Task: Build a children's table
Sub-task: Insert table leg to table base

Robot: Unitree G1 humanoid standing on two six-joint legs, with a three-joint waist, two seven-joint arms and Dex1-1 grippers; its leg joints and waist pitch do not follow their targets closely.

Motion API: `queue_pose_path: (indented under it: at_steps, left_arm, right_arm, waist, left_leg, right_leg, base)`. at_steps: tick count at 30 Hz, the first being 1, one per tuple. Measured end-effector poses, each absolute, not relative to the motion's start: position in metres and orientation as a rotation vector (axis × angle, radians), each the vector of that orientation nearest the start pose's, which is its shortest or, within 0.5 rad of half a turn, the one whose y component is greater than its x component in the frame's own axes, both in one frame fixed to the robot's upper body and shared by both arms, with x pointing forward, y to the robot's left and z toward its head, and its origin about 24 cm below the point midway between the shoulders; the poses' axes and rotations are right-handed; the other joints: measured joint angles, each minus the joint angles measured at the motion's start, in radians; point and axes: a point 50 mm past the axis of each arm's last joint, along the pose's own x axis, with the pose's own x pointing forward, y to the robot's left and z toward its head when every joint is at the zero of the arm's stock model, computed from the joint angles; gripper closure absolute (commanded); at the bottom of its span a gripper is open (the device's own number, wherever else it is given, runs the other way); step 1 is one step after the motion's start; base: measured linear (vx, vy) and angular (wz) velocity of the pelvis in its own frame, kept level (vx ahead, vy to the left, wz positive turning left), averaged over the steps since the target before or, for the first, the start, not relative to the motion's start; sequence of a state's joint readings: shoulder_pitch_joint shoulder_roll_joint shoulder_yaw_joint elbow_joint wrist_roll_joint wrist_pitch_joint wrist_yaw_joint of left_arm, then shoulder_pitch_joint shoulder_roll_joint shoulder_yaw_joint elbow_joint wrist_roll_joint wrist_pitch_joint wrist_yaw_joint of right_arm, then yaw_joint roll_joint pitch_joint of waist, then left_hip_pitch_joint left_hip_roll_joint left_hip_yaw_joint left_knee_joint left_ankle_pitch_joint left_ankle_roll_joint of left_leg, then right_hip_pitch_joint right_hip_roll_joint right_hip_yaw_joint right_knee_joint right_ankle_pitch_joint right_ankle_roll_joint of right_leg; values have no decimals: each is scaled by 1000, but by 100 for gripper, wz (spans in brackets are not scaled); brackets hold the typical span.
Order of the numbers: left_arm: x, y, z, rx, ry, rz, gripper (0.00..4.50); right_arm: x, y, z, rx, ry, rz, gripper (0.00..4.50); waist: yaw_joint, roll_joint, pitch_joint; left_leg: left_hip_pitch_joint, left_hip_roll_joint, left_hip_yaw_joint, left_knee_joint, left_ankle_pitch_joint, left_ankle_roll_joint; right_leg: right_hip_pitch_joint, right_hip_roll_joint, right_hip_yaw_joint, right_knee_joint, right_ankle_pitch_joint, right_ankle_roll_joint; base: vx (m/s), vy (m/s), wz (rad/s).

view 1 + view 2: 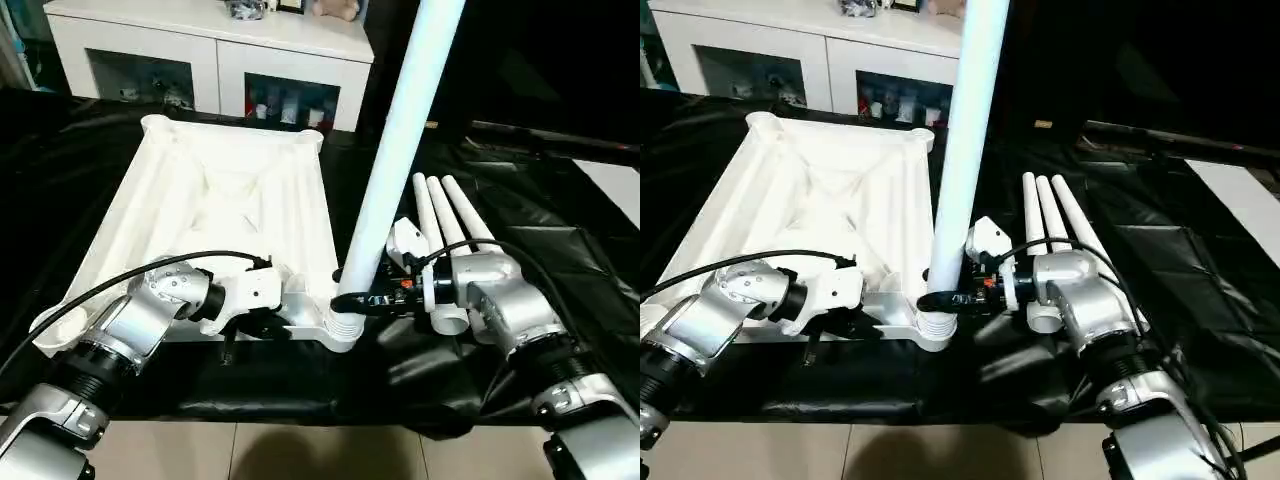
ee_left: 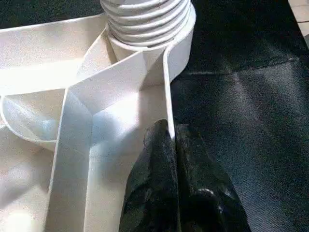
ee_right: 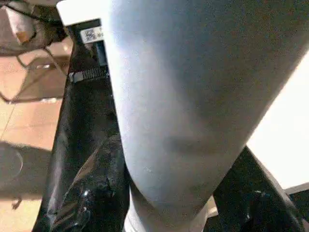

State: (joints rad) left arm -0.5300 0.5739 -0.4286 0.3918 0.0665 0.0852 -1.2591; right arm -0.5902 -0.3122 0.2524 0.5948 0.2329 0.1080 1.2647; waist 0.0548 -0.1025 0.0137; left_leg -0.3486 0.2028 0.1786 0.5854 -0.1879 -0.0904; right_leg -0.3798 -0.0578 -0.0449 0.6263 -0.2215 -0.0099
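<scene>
White plastic ribbed tabletop (image 1: 215,215), upside down on black sheet (image 1: 560,250). Left gripper (image 2: 173,140) pinches rim. Right gripper (image 1: 365,300) clasps upright white tapered leg (image 1: 395,150), corner socket (image 1: 345,325), 5 o'clock. Step: seating first leg. Next: twist home, fetch spare legs (image 1: 450,225).

The two eye views looked forward and down from the head, over both forearms, onto the tabletop (image 1: 220,200) lying on black sheeting, with a cabinet (image 1: 210,50) behind. They shared almost the whole scene, the right eye's set slightly aside. The left wrist view sat very close along the left gripper (image 2: 175,145) at the tabletop's wall. The right wrist view faced the upright leg (image 3: 193,96) at close range.
</scene>
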Motion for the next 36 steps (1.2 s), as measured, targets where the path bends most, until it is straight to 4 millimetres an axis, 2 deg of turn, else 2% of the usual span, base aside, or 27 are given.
queue_pose_path:
  at_steps: [7,11,19,31,36]
  left_arm:
    - [300,165,58,693,555,-1380,450]
    - [300,164,59,688,552,-1382,450]
    - [299,162,58,682,550,-1393,450]
    - [300,160,60,693,561,-1428,450]
    - [301,161,59,703,567,-1422,450]
  right_arm:
    - [318,-117,55,72,283,1307,266]
    - [315,-122,51,133,295,1271,266]
    - [308,-125,46,150,287,1258,266]
    - [310,-120,59,-13,290,1379,266]
    - [310,-112,62,-121,286,1429,266]
  waist:
    - [-17,5,5]
    - [-16,7,8]
    - [-12,9,8]
    - [-10,18,8]
    - [-10,12,4]
  left_leg:
    - [-1,0,-1,1,0,0]
    - [-1,0,-1,0,0,0]
    - [-2,0,-1,0,0,0]
    - [-1,0,0,-9,1,-1]
    - [0,0,0,-10,1,-2]
  right_leg:
    - [-2,0,0,0,-1,2]
    - [-1,0,0,-1,-1,2]
    - [-1,0,0,-1,1,-1]
    - [-1,0,0,-3,1,-1]
    - [1,0,0,-4,0,-1]
  base:
    - [0,0,0]
    - [0,0,0]
    - [0,0,0]
    - [0,0,0]
    - [0,0,0]
